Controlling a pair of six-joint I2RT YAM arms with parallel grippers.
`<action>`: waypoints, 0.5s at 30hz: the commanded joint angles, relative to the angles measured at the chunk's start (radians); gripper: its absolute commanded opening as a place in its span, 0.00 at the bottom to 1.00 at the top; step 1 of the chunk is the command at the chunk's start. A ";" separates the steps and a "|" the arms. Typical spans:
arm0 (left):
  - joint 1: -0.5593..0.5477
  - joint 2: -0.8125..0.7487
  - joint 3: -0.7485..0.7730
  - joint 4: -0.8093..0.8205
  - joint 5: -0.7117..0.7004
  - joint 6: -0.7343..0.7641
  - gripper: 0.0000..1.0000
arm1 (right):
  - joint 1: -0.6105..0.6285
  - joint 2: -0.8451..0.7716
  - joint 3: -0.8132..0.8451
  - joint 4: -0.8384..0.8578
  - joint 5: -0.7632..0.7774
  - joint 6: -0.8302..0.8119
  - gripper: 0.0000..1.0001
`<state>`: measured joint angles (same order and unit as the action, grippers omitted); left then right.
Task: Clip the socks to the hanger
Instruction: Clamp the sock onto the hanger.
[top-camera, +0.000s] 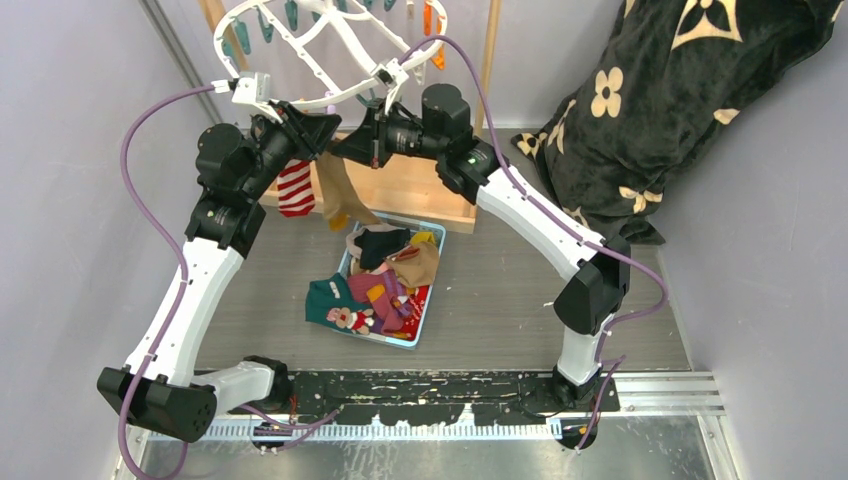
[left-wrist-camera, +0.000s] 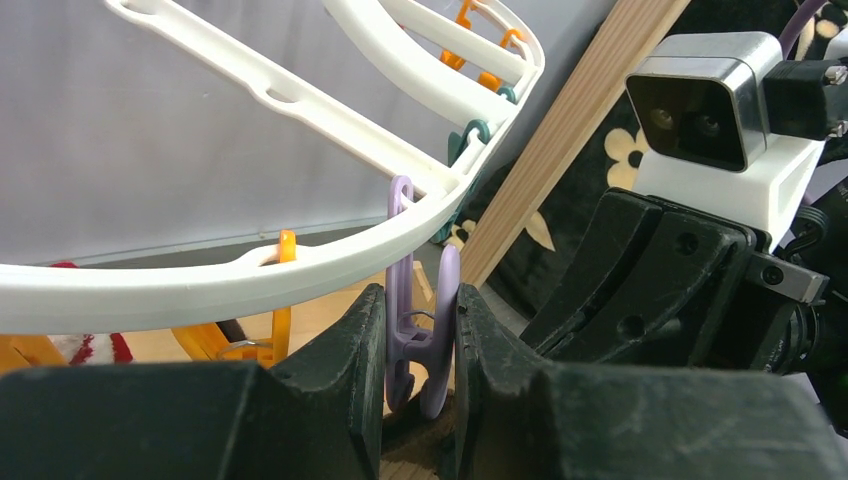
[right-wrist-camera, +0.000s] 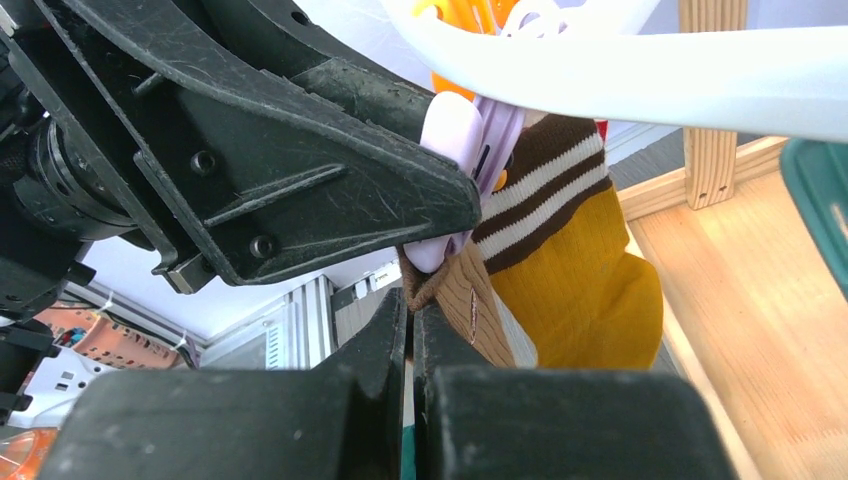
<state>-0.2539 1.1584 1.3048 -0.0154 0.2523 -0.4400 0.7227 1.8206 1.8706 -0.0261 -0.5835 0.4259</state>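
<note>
Hanging under the left part of the hanger (left-wrist-camera: 200, 285), a red-white striped sock (top-camera: 296, 188) dangles beside the left arm. Just right of it, the left claw (left-wrist-camera: 420, 330) is raised to the white rim and squeezes a lilac clip (left-wrist-camera: 448, 290) between its two fingers; the clip hooks over the rim, with an orange clip (left-wrist-camera: 284, 300) next to it on the left. Directly opposite, almost nose to nose, the right claw (right-wrist-camera: 410, 320) is closed tight on the edge of a tan sock (right-wrist-camera: 475, 310), holding that ribbed edge up just beneath the lilac clip. Behind the tan fabric hangs a mustard sock (right-wrist-camera: 590, 280) with a brown, white-striped band; whether a clip holds it cannot be told. Below both claws, on the desk (top-camera: 520, 300), a blue tray (top-camera: 432, 288) holds a heap of loose socks (top-camera: 385, 280) in teal, maroon, black and tan. A wooden stand (top-camera: 430, 200) rises behind the tray, and a black flower-patterned blanket (top-camera: 680, 110) is bunched at the far right.
</note>
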 joint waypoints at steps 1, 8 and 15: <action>0.001 -0.008 0.027 0.065 0.009 0.001 0.00 | -0.018 -0.012 0.036 0.047 -0.024 0.011 0.01; 0.000 -0.011 0.024 0.063 0.013 0.000 0.00 | -0.030 -0.015 0.008 0.075 -0.012 0.016 0.01; 0.001 -0.013 0.026 0.063 0.013 0.002 0.00 | -0.039 -0.020 0.022 0.101 -0.031 0.031 0.01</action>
<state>-0.2539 1.1584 1.3048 -0.0151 0.2619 -0.4400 0.6895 1.8206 1.8671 -0.0051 -0.5934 0.4335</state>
